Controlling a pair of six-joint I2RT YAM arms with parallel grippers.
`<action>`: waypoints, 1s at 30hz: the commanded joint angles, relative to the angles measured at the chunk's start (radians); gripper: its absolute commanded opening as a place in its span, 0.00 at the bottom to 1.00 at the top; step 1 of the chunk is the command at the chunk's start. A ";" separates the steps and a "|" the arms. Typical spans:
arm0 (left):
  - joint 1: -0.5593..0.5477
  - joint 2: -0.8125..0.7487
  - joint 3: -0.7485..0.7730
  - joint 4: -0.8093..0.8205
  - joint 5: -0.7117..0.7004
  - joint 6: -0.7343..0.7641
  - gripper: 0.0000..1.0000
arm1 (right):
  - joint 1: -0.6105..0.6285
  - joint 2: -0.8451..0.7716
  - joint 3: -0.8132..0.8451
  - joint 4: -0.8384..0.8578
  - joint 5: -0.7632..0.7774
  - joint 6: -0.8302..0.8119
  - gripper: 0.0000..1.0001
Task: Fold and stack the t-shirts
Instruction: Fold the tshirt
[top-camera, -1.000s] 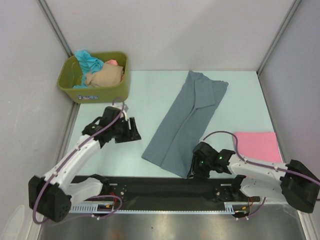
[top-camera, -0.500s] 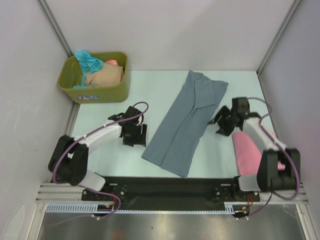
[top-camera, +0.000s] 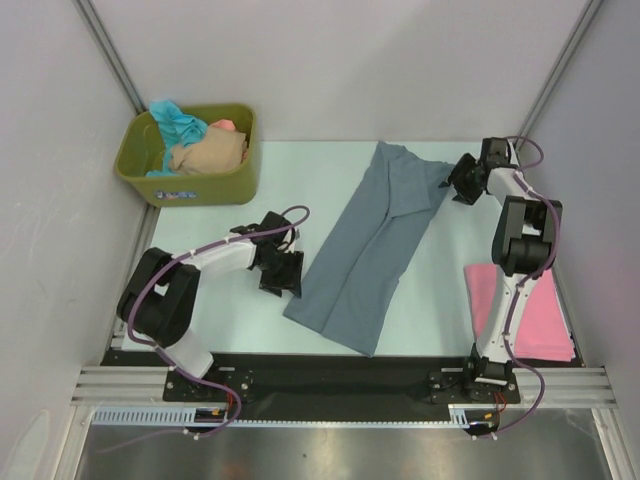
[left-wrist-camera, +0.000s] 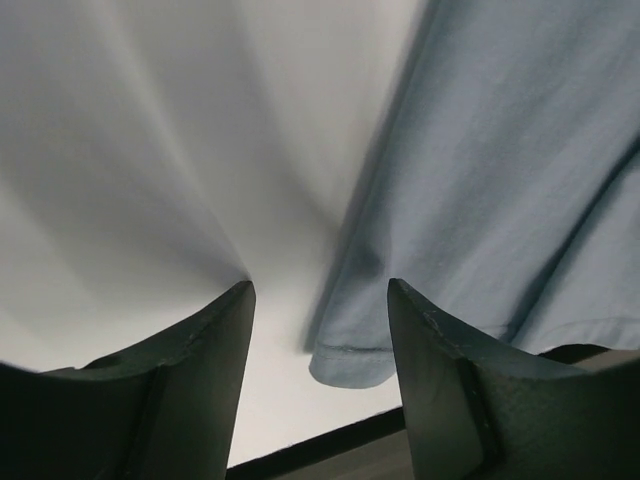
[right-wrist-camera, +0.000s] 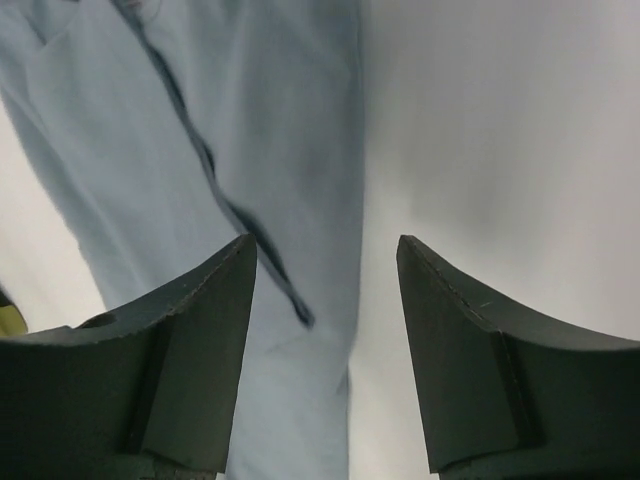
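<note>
An olive-green plastic tub (top-camera: 215, 182) sat at the pale table's (top-camera: 300, 170) far left corner, beside grey walls (top-camera: 350, 60).

One slate grey-blue t-shirt (top-camera: 372, 250) lies diagonally as a long strip. The left gripper (top-camera: 288, 275) sits beside its left edge, the right gripper (top-camera: 462, 180) at its far right corner. A pink t-shirt (top-camera: 535, 310) lies at near right.

Five t-shirts are counted: one grey-blue t-shirt (top-camera: 370, 250), one pink t-shirt (top-camera: 550, 312), one teal t-shirt (top-camera: 180, 122), one beige t-shirt (top-camera: 210, 152), one salmon t-shirt (top-camera: 225, 125). One olive-green tub (top-camera: 205, 183) is tallied. Two robot arms are counted as well: the left arm (top-camera: 215, 258), the right arm (top-camera: 522, 232).
</note>
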 joint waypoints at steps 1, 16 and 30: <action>-0.005 0.041 -0.019 0.042 0.087 0.007 0.61 | -0.004 0.083 0.114 -0.010 0.020 -0.056 0.63; -0.003 0.066 -0.068 -0.023 0.040 -0.040 0.40 | -0.012 0.373 0.477 -0.014 -0.006 -0.015 0.53; -0.003 0.023 -0.213 -0.011 -0.004 -0.158 0.00 | 0.066 0.516 0.652 0.148 -0.038 0.036 0.09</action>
